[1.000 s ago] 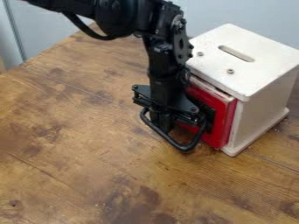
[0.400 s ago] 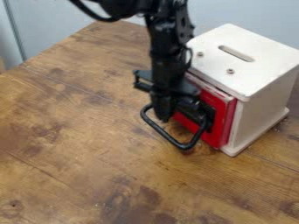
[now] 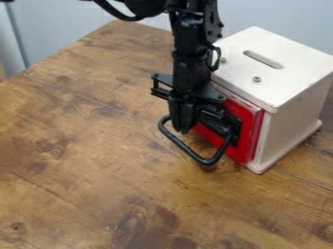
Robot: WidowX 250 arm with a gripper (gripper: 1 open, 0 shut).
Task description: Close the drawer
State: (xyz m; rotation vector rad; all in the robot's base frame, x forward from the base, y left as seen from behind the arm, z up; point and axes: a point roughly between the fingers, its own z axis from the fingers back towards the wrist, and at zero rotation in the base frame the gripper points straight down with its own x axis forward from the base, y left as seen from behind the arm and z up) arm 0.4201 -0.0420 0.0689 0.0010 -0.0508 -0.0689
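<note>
You are looking down at a worn wooden table (image 3: 78, 165) from in front and above. A cream wooden box (image 3: 279, 83) sits on the right side of the table, with a slot in its top. In the box's left-facing side is the drawer (image 3: 242, 131), small, glossy and red-fronted; it looks pushed in close to the box, though you cannot tell whether it is fully flush. A large black loop handle (image 3: 189, 148) hangs from the drawer front and lies out across the table toward you.

Your black arm (image 3: 196, 39) comes down from the top of the picture, pointing straight down. Its gripper (image 3: 184, 122) hangs directly in front of the red drawer face, just above the loop handle. Against the dark handle you cannot tell whether the fingers are apart or together, or whether they touch the handle.
</note>
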